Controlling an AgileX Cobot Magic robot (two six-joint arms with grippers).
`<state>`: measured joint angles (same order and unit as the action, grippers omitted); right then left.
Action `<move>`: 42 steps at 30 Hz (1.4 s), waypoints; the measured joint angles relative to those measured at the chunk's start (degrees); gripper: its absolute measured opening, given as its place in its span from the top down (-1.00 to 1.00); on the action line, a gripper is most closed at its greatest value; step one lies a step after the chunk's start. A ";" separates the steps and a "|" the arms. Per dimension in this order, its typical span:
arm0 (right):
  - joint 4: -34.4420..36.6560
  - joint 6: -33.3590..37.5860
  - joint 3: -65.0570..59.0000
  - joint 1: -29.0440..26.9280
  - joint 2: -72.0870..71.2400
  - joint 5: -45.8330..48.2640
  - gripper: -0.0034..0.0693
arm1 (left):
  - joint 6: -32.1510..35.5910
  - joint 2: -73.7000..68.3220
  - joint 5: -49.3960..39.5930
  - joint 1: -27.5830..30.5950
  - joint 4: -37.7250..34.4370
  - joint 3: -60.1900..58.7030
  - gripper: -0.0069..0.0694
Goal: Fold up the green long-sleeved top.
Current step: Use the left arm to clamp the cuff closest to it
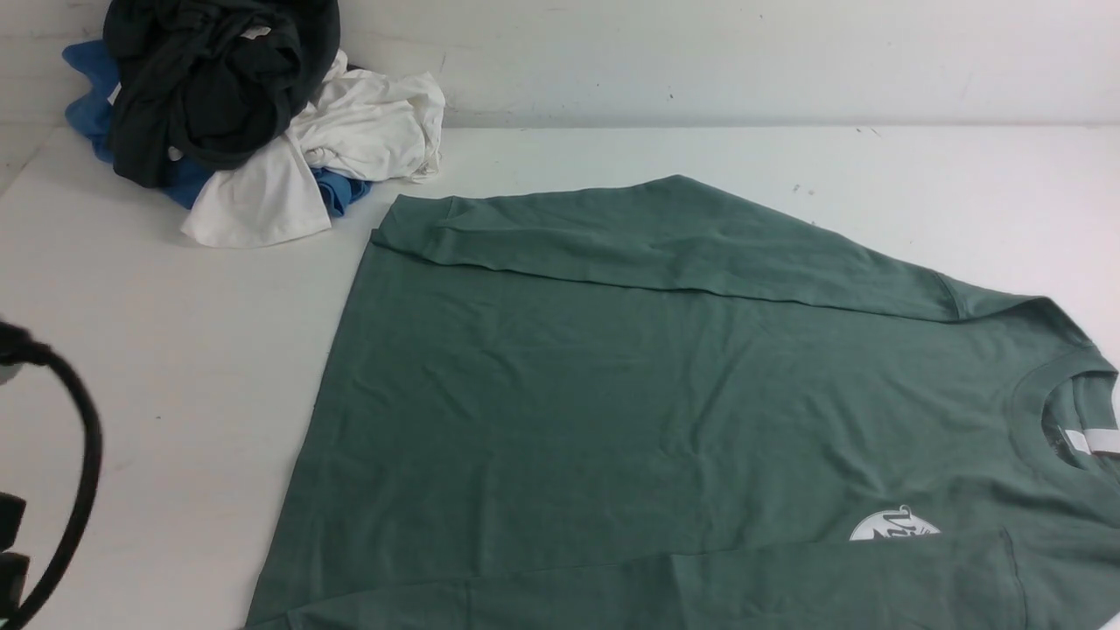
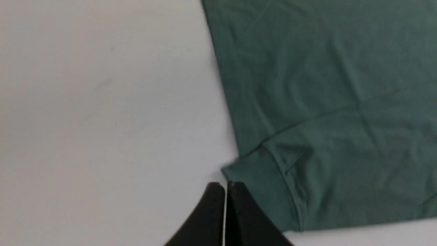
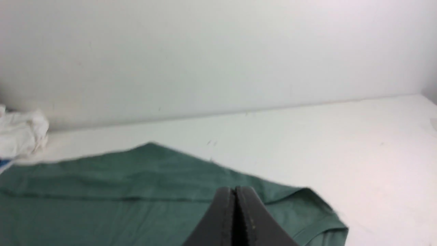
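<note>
1. White flat table (image 1: pixel 175 394), far-left corner: a loose heap of a very dark green-black garment (image 1: pixel 210 79), a blue garment (image 1: pixel 87 105) and a white garment (image 1: pixel 350 131). Not task items. The heap sits near the top's far hem corner, with a gap showing.
2. Left gripper (image 2: pixel 225 186): black fingers pressed together, nothing between them. Its tip lines up with the near sleeve's cuff (image 2: pixel 263 191) at the hem edge in the wrist view; can't tell if it touches. Front view shows only a black cable (image 1: pixel 83 455) at the left edge.
3. Large sage-green knit long-sleeved top (image 1: pixel 612 394): flat on the table, centre to right, front up. Hem points left, ribbed crew neck (image 1: pixel 1041 394) points right, with a white neck label (image 1: pixel 1094 440) inside.
4. Far sleeve (image 1: pixel 665 236) lies folded in along the far edge. Near sleeve (image 1: pixel 831 577) lies folded in along the near edge and covers part of the round white logo (image 1: pixel 892 525).
5. Right gripper (image 3: pixel 235 189): clenched shut and empty, over the neck end of the top. It doesn't touch the cloth.
6. Step, my read: sleeves are in, the body fold isn't started.
7. Next move needs both jaws to open, then pinch two corners of one end through all layers, cuff included. Carry that end across evenly so the sleeves don't slide out.
8. Containers: none in view. The heap lies straight on the table.
</note>
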<state>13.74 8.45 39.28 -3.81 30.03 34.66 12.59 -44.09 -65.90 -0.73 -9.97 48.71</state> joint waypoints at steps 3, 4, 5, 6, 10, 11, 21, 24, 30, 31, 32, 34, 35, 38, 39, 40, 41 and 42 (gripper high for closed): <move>0.00 0.92 6.33 5.40 6.52 10.39 0.95 | -0.59 -7.34 -1.61 -3.32 0.70 1.12 0.80; 0.00 1.32 7.80 7.49 8.23 13.73 0.95 | -0.66 -9.32 -1.73 -4.38 0.64 1.05 0.77; 0.00 1.58 8.41 8.72 9.47 16.30 0.95 | -0.71 -10.78 -1.73 -4.74 0.56 0.97 0.75; 0.00 1.99 8.96 11.10 12.21 22.21 0.95 | -0.80 -14.18 -1.66 -5.51 0.12 0.57 0.68; -0.11 3.85 8.28 16.91 17.20 33.77 0.95 | -1.09 -21.26 -0.73 -5.79 -0.99 -1.72 0.41; -0.11 4.77 7.32 19.25 18.13 35.93 0.95 | -1.09 -24.02 1.28 -5.79 -1.70 -3.23 0.24; -0.21 6.20 6.12 21.88 17.09 36.91 0.95 | -1.09 -33.79 18.60 -5.08 -2.01 -13.37 -0.10; -0.21 6.22 6.12 21.88 16.35 36.61 0.95 | -1.09 -37.09 25.19 -4.94 -2.09 -15.23 -0.11; -0.16 6.22 6.12 21.88 16.28 36.21 0.95 | -1.09 -40.72 29.20 -4.94 -2.78 -15.49 -0.08; -0.02 6.22 6.12 21.88 16.28 36.09 0.95 | -1.09 -40.95 29.20 -4.94 -2.92 -15.49 -0.04; 0.01 6.23 6.12 21.88 16.28 36.05 0.95 | -1.09 -41.09 29.20 -4.94 -3.12 -15.43 0.02; 0.01 6.28 6.12 21.88 16.28 36.05 0.95 | -1.09 -41.10 29.07 -4.94 -3.43 -15.31 0.14; 0.01 6.28 6.12 21.88 16.28 36.03 0.95 | -1.09 -41.15 28.94 -4.94 -3.74 -15.31 0.26; 0.03 6.29 6.12 21.88 16.28 36.03 0.95 | -1.09 -41.15 28.82 -4.94 -4.41 -15.24 0.53; 0.03 6.34 6.12 21.88 16.28 35.97 0.95 | -1.09 -41.15 28.82 -4.94 -4.41 -15.18 0.53; 0.03 6.34 6.12 21.88 16.28 35.92 0.95 | -1.09 -41.15 28.82 -4.94 -4.46 -15.17 0.62; 0.03 6.43 6.12 21.88 16.28 35.91 0.95 | -1.09 -41.15 28.67 -4.94 -4.46 -15.03 0.71; 0.03 6.48 6.12 21.88 16.28 35.85 0.95 | -1.09 -41.15 28.51 -4.94 -4.46 -14.91 0.74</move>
<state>13.77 14.93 45.40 18.07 46.31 70.51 11.50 -85.24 -37.39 -5.67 -14.42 33.80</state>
